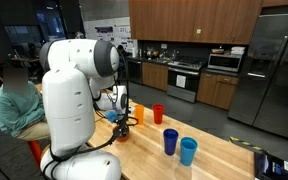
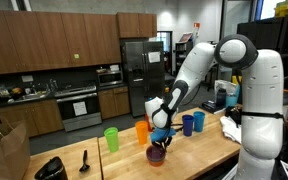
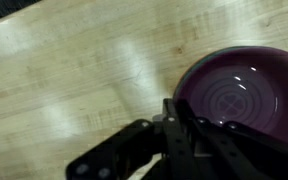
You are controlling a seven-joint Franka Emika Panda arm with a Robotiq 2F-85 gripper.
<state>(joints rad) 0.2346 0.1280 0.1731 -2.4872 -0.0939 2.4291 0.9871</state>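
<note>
The gripper (image 2: 160,143) points straight down over the wooden table (image 2: 199,150), its jaws clenched together on the near rim of the purple bowl (image 2: 157,155). The bowl stands upright directly beneath it. In the wrist view the gripper (image 3: 176,112) comes in from the bottom edge and meets the purple bowl (image 3: 239,95) at its rim, so the bowl's empty, ringed inside lies just past the fingertips and bare table (image 3: 64,70) lies to the other side. In an exterior view an orange cup (image 2: 141,131) stands near the gripper, with a green cup (image 2: 111,139) farther out beyond it. Two blue cups (image 2: 192,122) stand well apart from the gripper on the opposite side.
</note>
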